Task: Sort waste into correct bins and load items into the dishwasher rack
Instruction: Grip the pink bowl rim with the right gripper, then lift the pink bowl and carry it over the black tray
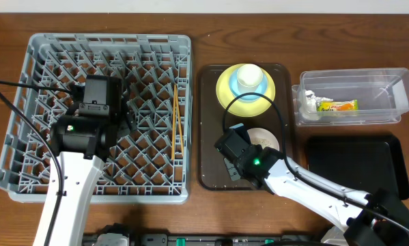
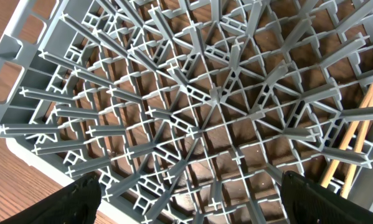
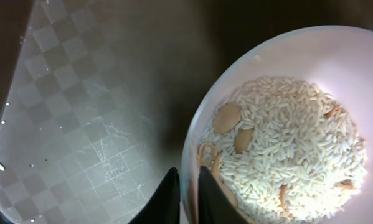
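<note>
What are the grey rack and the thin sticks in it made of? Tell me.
Large square grey lattice rack: apparently moulded plastic, matte; uniform colour, thin ribbed pegs. Pair of thin pale chopsticks: probably wood or bamboo, bare light tan.

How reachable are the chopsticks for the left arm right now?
Probably yes: the open left gripper hovers over the rack, and the chopsticks lie uncovered in it nearby, only rack pegs around them.

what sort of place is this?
Likely a tabletop dish-clearing mock-up, not a real kitchen: dishwasher rack on a wooden table, bowl of leftovers on a brown tray, clear tub holding trash.
</note>
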### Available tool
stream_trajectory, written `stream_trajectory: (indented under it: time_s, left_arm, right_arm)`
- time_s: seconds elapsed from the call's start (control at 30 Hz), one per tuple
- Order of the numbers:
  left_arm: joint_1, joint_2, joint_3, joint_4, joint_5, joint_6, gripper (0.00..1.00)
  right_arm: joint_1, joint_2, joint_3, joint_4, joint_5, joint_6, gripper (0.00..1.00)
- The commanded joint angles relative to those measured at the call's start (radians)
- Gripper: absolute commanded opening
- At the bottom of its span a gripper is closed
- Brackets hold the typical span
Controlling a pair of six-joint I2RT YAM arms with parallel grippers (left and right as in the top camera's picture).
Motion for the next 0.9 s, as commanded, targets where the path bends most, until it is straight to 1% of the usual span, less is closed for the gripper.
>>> stream_trajectory:
  time_s: [0.0, 0.07, 0.23, 0.4, 0.57, 0.8, 0.87]
  left_arm:
    - [0.004, 0.002, -0.005, -0.005, -0.020, -0.006, 0.93]
    - [0.004, 0.002, -0.005, -0.005, -0.020, -0.006, 0.93]
    - [0.004, 0.002, -0.005, -0.005, -0.020, -0.006, 0.93]
    - [0.004, 0.002, -0.005, -0.005, -0.020, -0.006, 0.93]
    - [0.004, 0.002, -0.005, -0.005, -0.020, -0.006, 0.93]
    - [0.004, 0.002, -0.005, -0.005, -0.020, -0.006, 0.93]
    - [0.004, 0.002, -0.005, -0.005, -0.020, -0.006, 0.93]
  right_arm:
    - [-0.005, 0.007, -0.006, 0.003, 0.017, -0.003, 0.05]
    - [-0.005, 0.007, -0.004, 0.003, 0.017, -0.003, 0.01]
    - [-0.010, -0.006, 0.042, -0.041, 0.002, 0.021, 0.01]
    - [-0.058, -0.043, 0.113, -0.114, -0.090, 0.021, 0.01]
    - [-0.161, -0.095, 0.157, -0.204, -0.197, 0.019, 0.01]
    - [-0.383, -0.257, 0.158, -0.240, -0.467, 0.019, 0.01]
    - [-0.447, -0.311, 0.158, -0.262, -0.484, 0.019, 0.01]
